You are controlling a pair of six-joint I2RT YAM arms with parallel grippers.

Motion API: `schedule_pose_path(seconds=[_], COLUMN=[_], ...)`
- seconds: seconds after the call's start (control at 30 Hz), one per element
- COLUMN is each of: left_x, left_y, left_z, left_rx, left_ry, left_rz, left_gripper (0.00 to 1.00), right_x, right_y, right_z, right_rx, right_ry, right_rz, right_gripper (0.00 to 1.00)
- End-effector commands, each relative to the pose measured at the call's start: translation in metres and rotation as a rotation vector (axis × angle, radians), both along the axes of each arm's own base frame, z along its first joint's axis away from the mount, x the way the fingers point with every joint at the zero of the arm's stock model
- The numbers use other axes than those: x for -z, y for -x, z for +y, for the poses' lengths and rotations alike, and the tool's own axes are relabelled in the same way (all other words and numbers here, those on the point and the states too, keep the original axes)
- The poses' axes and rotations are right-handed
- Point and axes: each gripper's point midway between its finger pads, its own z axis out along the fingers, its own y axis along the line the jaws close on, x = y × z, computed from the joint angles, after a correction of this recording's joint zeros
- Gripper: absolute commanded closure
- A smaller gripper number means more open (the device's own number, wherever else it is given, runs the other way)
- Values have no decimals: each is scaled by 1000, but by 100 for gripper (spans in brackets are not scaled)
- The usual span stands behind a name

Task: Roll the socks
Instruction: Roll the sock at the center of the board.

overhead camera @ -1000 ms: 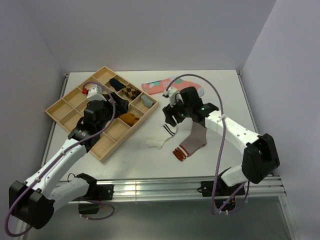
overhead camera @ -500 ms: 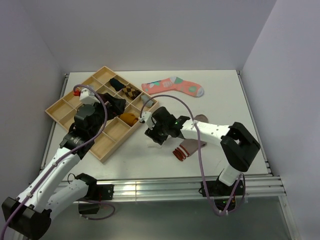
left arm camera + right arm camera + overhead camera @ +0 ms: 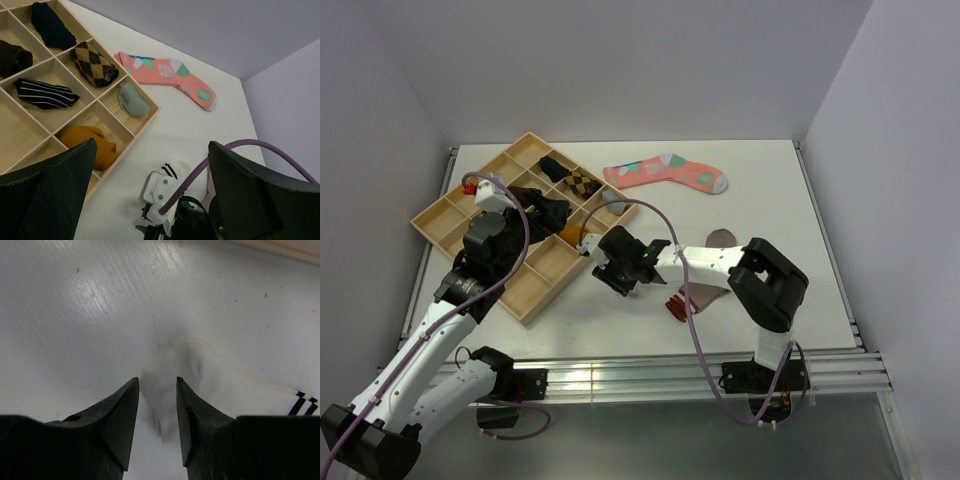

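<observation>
The short white ankle sock [image 3: 200, 375] lies flat on the table, its dark cuff stripes [image 3: 170, 171] showing in the left wrist view. My right gripper [image 3: 157, 382] sits low at its toe end, jaws narrowed with the toe fabric lying between them, not yet pinched. From above, my right gripper [image 3: 620, 270] and arm cover most of that sock. Just right of it lies the taupe-brown sock [image 3: 708, 288], its red-striped cuff [image 3: 678, 306] toward the near edge. My left gripper [image 3: 151, 145] hangs wide open and holds nothing, above the tray's right part [image 3: 555, 212].
A wooden compartment tray [image 3: 440, 215] at the left holds several rolled socks. The coral-pink sock [image 3: 665, 172] with teal and white patches lies flat at the back. The right arm's purple cable [image 3: 695, 320] loops over the table near the taupe sock.
My right gripper has swept left and nearer, from the socks' cuffs to the white sock's toe, and narrowed on it. My left arm has drawn back slightly over the tray.
</observation>
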Motion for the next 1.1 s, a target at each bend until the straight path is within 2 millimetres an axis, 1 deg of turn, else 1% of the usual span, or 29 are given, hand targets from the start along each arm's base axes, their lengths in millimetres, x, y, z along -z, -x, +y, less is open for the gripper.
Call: schedule_pose_path(seconds=[0.0, 0.2, 0.3, 0.43, 0.57, 0.7, 0.9, 1.07], left_x=[-26, -20, -18, -15, -12, -11, -8, -6], left_y=[2, 3, 2, 1, 0, -1, -2, -2], left_z=[0, 0, 0, -1, -3, -3, -2, -3], left_rx=[14, 13, 15, 18, 21, 22, 18, 23], left_ry=[13, 7, 5, 4, 2, 0, -7, -4], left_rz=[-55, -46, -42, -34, -28, -26, -16, -16], left_gripper=[0, 0, 1, 0, 0, 0, 1, 0], right_x=[-9, 1, 3, -1, -11, -14, -11, -12], right_y=[-9, -3, -1, -2, -3, 0, 8, 10], right_z=[16, 15, 14, 15, 17, 17, 16, 17], right_rx=[37, 42, 45, 55, 59, 58, 53, 48], right_ry=[-35, -5, -3, -2, -14, -15, 0, 3], right_rz=[-22, -3, 5, 1, -10, -2, 17, 20], right_gripper=[57, 61, 62, 62, 62, 60, 59, 57])
